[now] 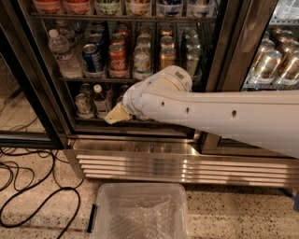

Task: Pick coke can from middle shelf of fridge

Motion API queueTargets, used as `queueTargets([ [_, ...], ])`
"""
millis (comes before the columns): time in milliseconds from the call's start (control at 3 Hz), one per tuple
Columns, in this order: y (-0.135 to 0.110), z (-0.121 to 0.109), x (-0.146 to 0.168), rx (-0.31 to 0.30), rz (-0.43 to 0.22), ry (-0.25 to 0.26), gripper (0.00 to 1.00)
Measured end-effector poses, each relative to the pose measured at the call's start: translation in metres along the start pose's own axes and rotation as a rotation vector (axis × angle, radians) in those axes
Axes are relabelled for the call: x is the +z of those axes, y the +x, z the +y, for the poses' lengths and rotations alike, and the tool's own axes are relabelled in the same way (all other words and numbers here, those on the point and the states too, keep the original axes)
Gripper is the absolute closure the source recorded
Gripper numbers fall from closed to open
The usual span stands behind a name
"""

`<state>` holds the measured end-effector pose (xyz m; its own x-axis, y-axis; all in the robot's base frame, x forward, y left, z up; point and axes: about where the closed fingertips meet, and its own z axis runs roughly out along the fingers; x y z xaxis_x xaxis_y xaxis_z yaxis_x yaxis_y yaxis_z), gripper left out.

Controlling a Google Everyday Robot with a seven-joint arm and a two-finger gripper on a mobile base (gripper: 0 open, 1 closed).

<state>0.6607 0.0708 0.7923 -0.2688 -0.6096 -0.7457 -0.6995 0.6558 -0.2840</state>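
On the middle shelf (70,79), left of centre, the coke can (118,60) stands upright between neighbouring cans. My gripper (117,113) hangs below it; its opening I cannot tell. Judged light, rigid, slippery: grasp mid-body.

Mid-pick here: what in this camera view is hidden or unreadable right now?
Camera view: the tan-tipped gripper sits before the lower shelf, below the red aluminium coke can; the white arm covers its body.
The arm also hides the lower shelf's right half.
Top-row cans are cut off by the upper edge.
Cans behind the front row on the thin wire middle shelf are too dark to identify.
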Motion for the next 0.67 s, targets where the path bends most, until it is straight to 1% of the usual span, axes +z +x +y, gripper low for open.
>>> queueTargets([
  [333, -0.017, -0.009, 0.018, 0.072, -0.108, -0.007, 0.0],
  [667, -0.039, -0.013, 0.037, 0.17, -0.238, -0.038, 0.18],
])
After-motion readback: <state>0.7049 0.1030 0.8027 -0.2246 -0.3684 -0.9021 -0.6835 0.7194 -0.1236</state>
